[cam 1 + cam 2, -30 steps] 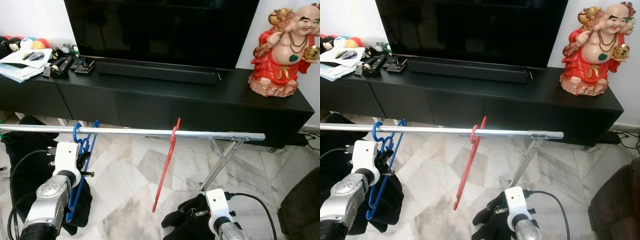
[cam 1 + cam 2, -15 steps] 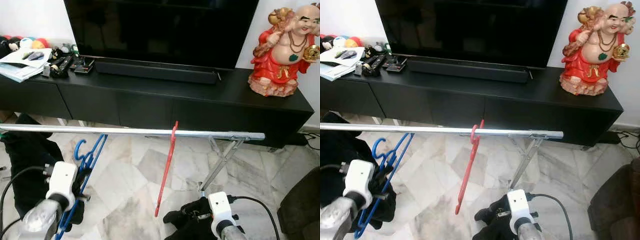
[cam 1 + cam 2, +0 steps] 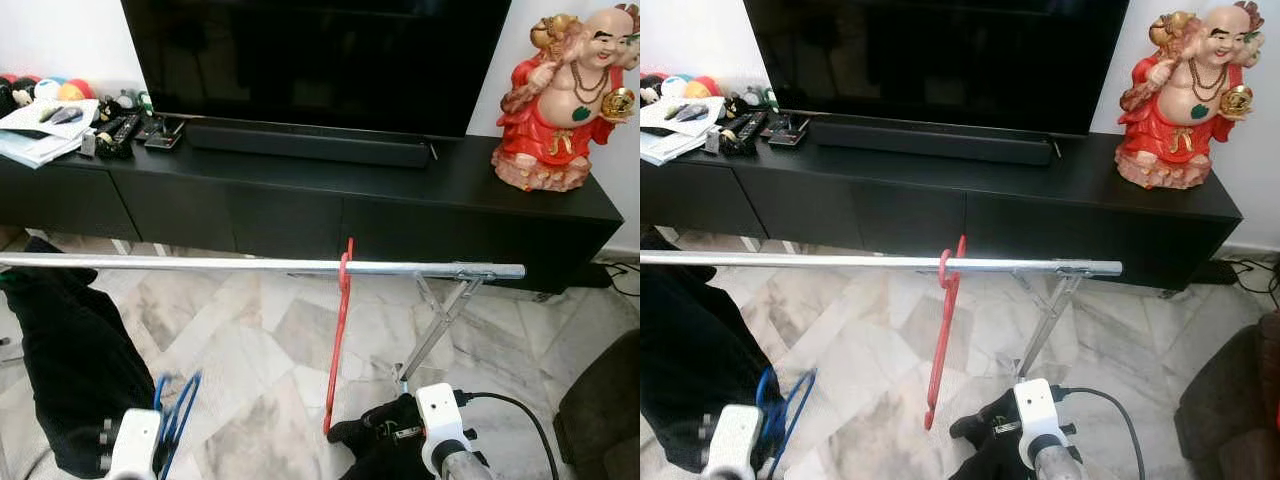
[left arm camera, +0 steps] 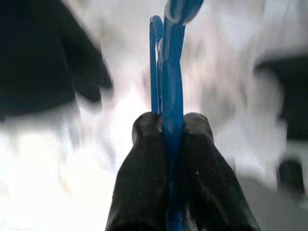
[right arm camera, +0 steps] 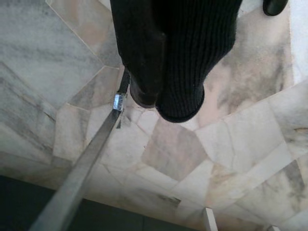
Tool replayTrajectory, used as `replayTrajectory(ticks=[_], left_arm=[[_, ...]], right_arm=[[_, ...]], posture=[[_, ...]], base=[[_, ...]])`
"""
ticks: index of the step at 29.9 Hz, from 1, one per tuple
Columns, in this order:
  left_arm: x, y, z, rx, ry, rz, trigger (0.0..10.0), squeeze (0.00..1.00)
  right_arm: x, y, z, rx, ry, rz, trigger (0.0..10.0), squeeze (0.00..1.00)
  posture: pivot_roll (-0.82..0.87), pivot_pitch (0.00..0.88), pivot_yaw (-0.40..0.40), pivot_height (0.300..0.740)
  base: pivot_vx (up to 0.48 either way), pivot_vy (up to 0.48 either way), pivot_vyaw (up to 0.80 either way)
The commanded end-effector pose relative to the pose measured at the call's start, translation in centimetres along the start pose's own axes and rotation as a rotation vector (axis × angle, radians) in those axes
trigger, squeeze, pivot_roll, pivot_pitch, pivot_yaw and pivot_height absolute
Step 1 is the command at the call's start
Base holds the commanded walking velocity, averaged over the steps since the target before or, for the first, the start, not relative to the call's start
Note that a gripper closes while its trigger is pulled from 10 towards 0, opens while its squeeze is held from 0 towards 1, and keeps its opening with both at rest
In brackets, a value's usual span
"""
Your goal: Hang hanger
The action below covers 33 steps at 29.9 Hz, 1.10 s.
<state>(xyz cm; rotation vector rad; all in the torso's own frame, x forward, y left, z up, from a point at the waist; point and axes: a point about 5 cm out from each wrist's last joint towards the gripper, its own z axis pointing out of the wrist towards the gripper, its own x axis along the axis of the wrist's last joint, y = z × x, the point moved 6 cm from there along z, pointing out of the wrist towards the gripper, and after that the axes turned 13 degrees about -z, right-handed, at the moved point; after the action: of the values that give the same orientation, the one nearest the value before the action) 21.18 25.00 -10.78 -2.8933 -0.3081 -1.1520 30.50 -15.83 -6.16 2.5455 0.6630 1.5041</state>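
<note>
Blue plastic shows low on the left: the blue hanger [image 3: 170,420] is well below the metal rail [image 3: 250,264], with the left end effector [image 4: 165,159] clamped tight on its shaft, fingers [image 4: 144,163] pressed on either side. Beside it a black garment [image 3: 70,370] droops from the rail's left stretch. Further along, a red hanger [image 3: 340,340] already hangs from the rail by its hook, roughly mid-span. The right end effector [image 3: 400,445] sits low near the floor, just beside the rack's slanted leg [image 3: 440,320]; black knit covers part of it, and its fingers are together.

To hang the blue one well, I'd judge the left arm needs to lift the hook clear above the rail, in the bare stretch between the garment and the red hanger, turn the hook's opening across the bar, then lower until the rail carries the weight before letting go.
</note>
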Motion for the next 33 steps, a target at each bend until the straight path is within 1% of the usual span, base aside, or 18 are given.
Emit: replayTrajectory(ticks=[1,2,3,7,9,11,17,23,26,33], left_arm=[[-2.9,-0.7,-0.5,0.028,-0.093,0.022,10.0,0.0],[-3.6,-1.2,-0.8,0.044,-0.117,0.029,10.0,0.0],[-4.7,-2.3,-1.2,0.092,-0.147,0.012,10.0,0.0],[-5.3,-3.2,-1.5,0.123,-0.158,-0.016,10.0,0.0],[-5.7,-3.7,-1.7,0.14,-0.165,-0.03,10.0,0.0],[-5.7,-3.7,-1.7,0.143,-0.166,-0.033,10.0,0.0],[-5.8,-3.4,-1.5,0.144,-0.166,-0.033,10.0,0.0],[-6.4,-3.0,-1.5,0.143,-0.187,-0.038,10.0,0.0],[-7.2,-3.0,-1.7,0.151,-0.215,-0.041,10.0,0.0],[-8.0,-3.4,-2.1,0.166,-0.242,-0.047,10.0,0.0]], right_arm=[[0.0,0.2,-0.1,-0.014,0.004,0.018,10.0,0.0],[-0.1,0.2,-0.1,-0.015,0.005,0.018,10.0,0.0],[-0.1,0.3,-0.1,-0.019,0.004,0.021,10.0,0.0],[-0.2,0.3,-0.1,-0.019,0.002,0.021,10.0,0.0],[-0.1,0.0,-0.1,-0.01,0.008,0.013,10.0,0.0],[0.0,-0.1,-0.1,-0.005,0.015,0.01,10.0,0.0],[0.2,-0.4,-0.1,0.002,0.021,0.001,10.0,0.0],[0.2,-0.1,-0.1,-0.01,0.016,0.017,10.0,0.0],[0.1,0.0,-0.1,-0.014,0.013,0.019,10.0,0.0],[0.1,0.0,-0.1,-0.016,0.01,0.02,10.0,0.0]], posture=[[0.0,0.107,0.019,0.74],[0.0,0.108,0.02,0.74],[0.01,0.108,0.019,0.74],[0.01,0.11,0.019,0.74],[0.02,0.111,0.019,0.74],[0.02,0.111,0.019,0.74],[0.02,0.111,0.02,0.74],[0.02,0.111,0.021,0.74],[0.02,0.109,0.022,0.74],[0.02,0.108,0.021,0.74]], base=[[0.0,0.0,0.0],[0.0,0.0,0.0],[0.0,0.0,0.0],[0.0,0.0,0.0],[0.0,0.315,0.0],[0.0,0.356,0.0],[0.0,0.352,0.77],[0.0,0.352,0.0],[0.0,0.351,0.0],[0.0,0.352,0.0]])
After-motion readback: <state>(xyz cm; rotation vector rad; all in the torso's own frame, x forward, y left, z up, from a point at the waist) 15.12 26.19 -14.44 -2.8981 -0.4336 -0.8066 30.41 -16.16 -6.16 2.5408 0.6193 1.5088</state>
